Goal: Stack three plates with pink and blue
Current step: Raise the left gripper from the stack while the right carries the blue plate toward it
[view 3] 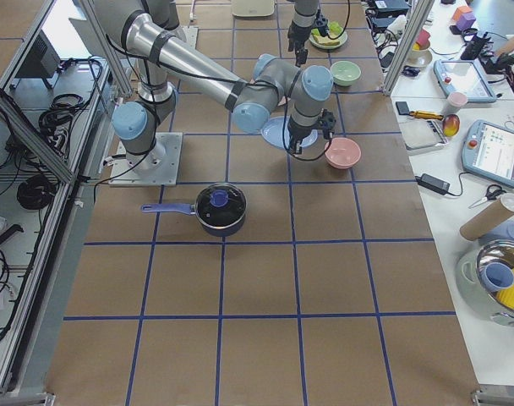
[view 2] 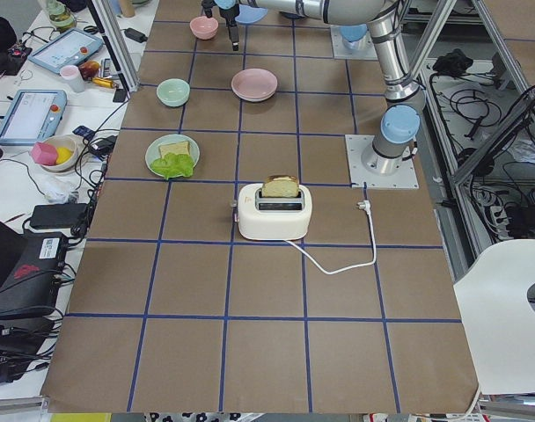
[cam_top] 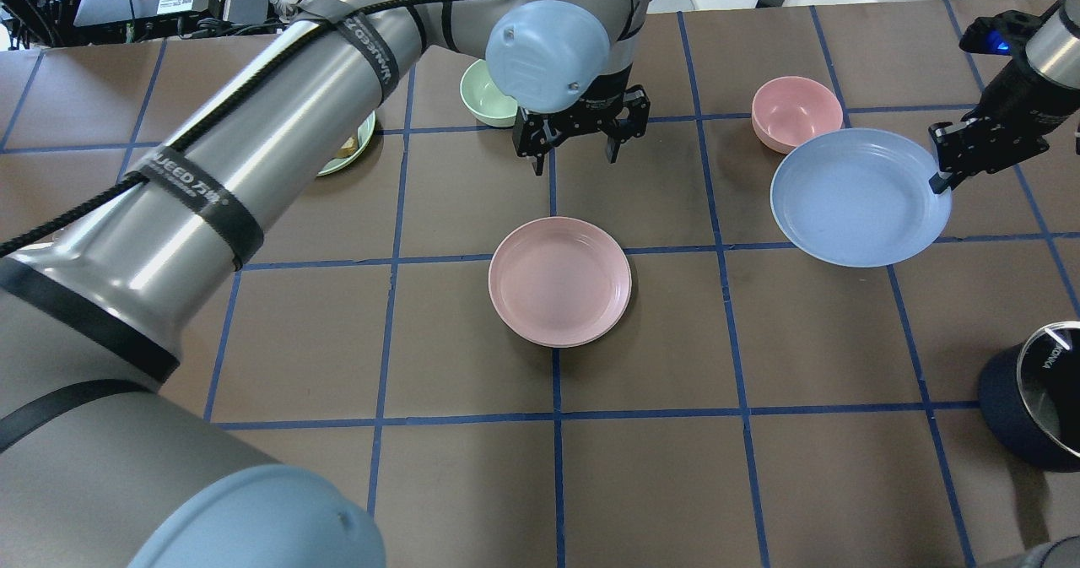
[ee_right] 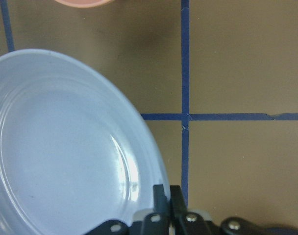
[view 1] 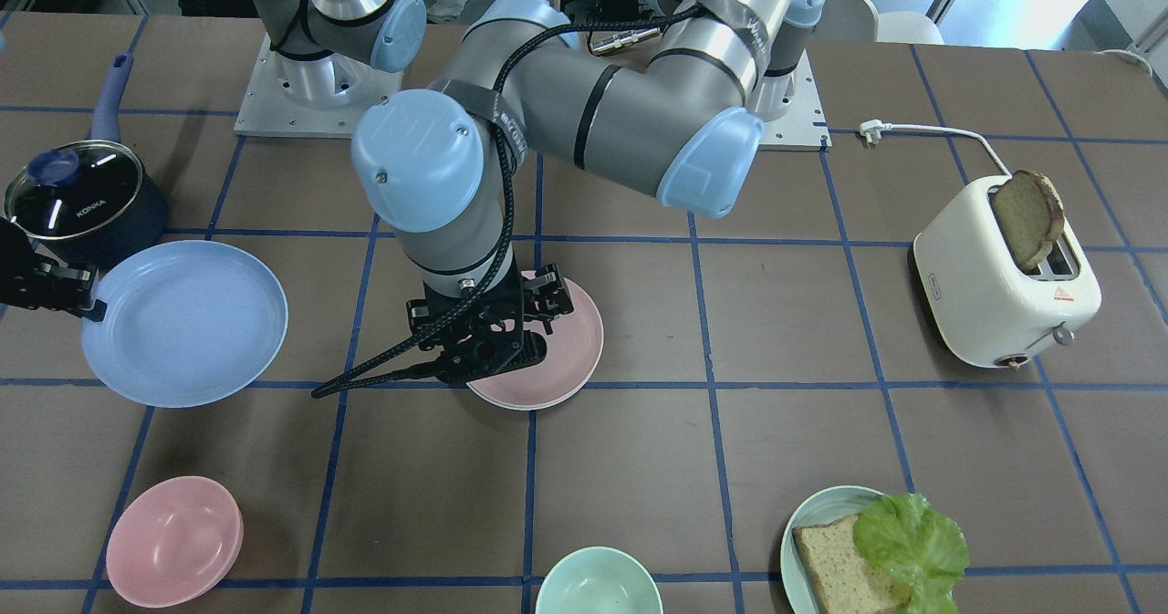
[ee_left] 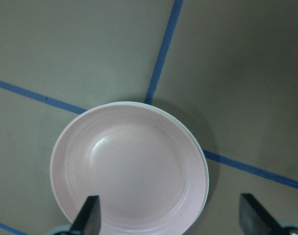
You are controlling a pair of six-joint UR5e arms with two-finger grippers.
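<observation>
Jaws of right gripper (cam_top: 941, 181) clamped on rim of blue plate (cam_top: 856, 197). Plate apparently raised, well apart from pink plate (cam_top: 559, 281), on robot's right of it. Under pink plate, pale rim, presumably its own edge. Jaws of left gripper (cam_top: 575, 161) spread, empty, just beyond pink plate.

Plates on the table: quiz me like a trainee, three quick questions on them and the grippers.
1. True or false: the right gripper pinches the blue plate by its rim.
2. The left gripper is: A open over the pink plate; B shut on the pink plate; C shut, empty.
3. What stands in the toaster?
Key: 1 true; 2 A; 3 a slice of bread.
</observation>
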